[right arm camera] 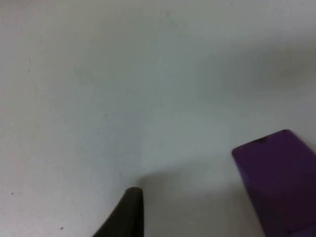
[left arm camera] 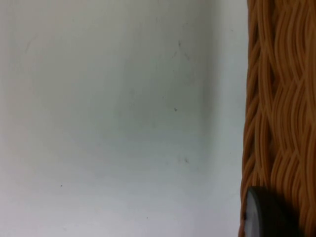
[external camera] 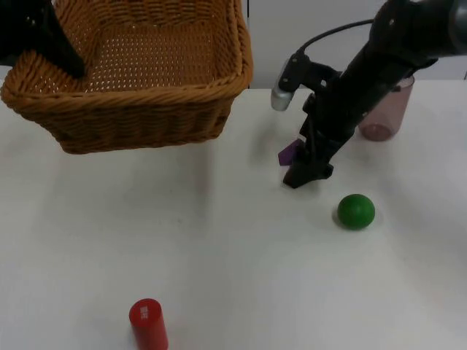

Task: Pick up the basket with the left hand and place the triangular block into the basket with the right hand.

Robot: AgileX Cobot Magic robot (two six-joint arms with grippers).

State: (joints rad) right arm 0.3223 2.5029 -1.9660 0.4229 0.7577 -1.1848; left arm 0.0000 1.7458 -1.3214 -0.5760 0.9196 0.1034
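Basket (external camera: 139, 80), woven wicker in orange-brown, hangs lifted off the white table (external camera: 233, 277) at the far left, its shadow on the surface beneath; its far rim is cut off by the frame edge. Left gripper (external camera: 66, 55) is at the basket's left rim, a dark finger reaching down inside the wall; arm mostly out of frame, so fingertips hard to separate, but the grip looks closed on the rim. Left wrist view: wicker weave (left arm camera: 279, 108) runs up one side, a dark rounded fingertip (left arm camera: 264, 215) pressed against it, bare table beside. Purple block (external camera: 290, 153) lies on the table right of the basket, mostly hidden behind the right gripper (external camera: 306, 173); only a small purple corner visible from above, shape not confirmable as triangular. Right gripper is down at the table, tips just beside the block. Right wrist view: one dark fingertip (right arm camera: 126, 212) near the surface, purple block (right arm camera: 279, 180) to one side, a clear strip of table between them, block cut off at the frame edge. Second finger not visible; fingers seem spread, nothing held. Green ball (external camera: 356, 211) sits near the gripper tips, apart from them. Translucent pink cup (external camera: 387, 113) stands behind the right arm, partly blocked by it. Red cylinder (external camera: 148, 324) stands upright at the near edge, base cut off.
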